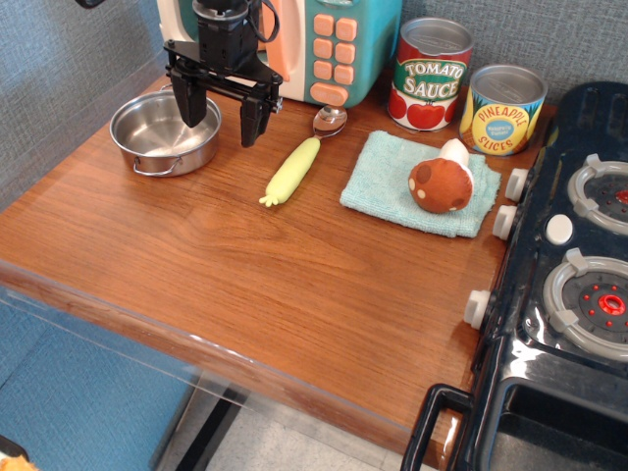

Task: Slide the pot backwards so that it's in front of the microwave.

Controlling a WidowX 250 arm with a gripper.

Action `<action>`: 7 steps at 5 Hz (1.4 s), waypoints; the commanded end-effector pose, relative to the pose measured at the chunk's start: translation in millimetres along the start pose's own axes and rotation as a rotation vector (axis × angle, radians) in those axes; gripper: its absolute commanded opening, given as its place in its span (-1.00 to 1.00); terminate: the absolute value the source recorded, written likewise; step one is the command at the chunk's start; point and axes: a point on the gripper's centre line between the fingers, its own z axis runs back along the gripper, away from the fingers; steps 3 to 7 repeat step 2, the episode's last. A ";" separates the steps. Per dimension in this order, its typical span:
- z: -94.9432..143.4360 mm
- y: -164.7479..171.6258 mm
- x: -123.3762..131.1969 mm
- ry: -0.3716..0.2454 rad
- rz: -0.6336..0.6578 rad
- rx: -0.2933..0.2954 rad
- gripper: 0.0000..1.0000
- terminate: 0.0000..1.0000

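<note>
The shiny steel pot (157, 134) sits on the wooden table at the back left, just in front of the left part of the microwave (324, 44). The microwave has a cream front and orange-pink buttons; the arm hides much of its door. My black gripper (222, 116) hangs open above the pot's right rim. One finger is over the pot's inside, the other is outside it to the right. It holds nothing.
A spoon with a yellow-green handle lies right of the pot. A teal cloth (420, 183) bears a brown mushroom (442, 183). Two cans (430, 74) stand at the back. A black stove (569, 285) fills the right side.
</note>
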 end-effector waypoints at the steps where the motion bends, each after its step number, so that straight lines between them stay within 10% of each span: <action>1: 23.6 5.3 -1.9 -0.076 0.055 -0.042 1.00 -1.00; 2: 23.6 5.3 -1.9 -0.076 0.055 -0.042 1.00 1.00; 7: 23.6 5.3 -1.9 -0.076 0.055 -0.042 1.00 1.00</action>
